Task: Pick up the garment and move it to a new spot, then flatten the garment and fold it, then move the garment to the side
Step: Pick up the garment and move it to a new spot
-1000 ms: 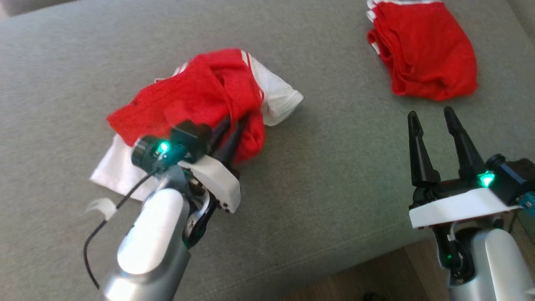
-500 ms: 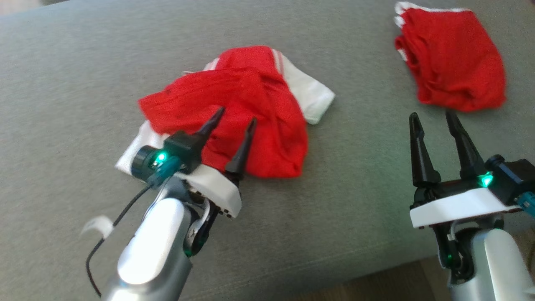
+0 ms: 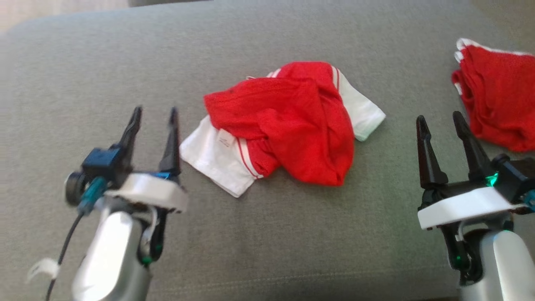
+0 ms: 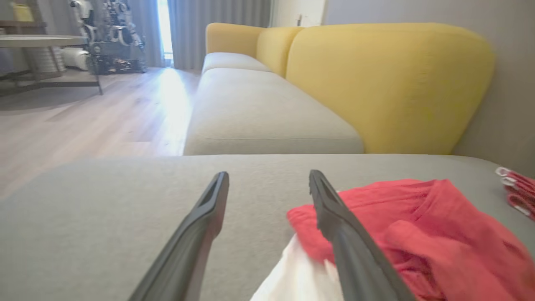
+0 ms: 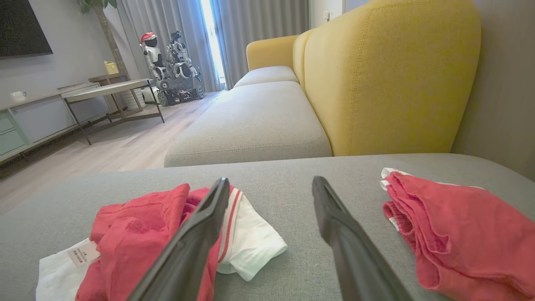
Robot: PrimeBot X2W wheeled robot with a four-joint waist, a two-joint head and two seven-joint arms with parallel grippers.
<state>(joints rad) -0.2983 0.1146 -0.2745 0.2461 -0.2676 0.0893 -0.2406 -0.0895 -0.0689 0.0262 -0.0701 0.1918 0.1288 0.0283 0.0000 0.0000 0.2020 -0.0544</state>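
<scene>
Since the garment [image 3: 288, 125] is light, limp cloth, I judge its white hem corner the best hold; it lies crumpled on the grey cushion [image 3: 267, 242] between the left end effector [image 3: 154, 109] and right end effector [image 3: 439, 117], both open and empty. Beyond are a yellow backrest [image 5: 388, 75] and wood floor [image 4: 83, 113].

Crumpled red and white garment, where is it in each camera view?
Head view: garment at centre.
Left wrist view: lower right.
Right wrist view: lower left.
Shared landmark: folded red pile, to its right in every view.
</scene>
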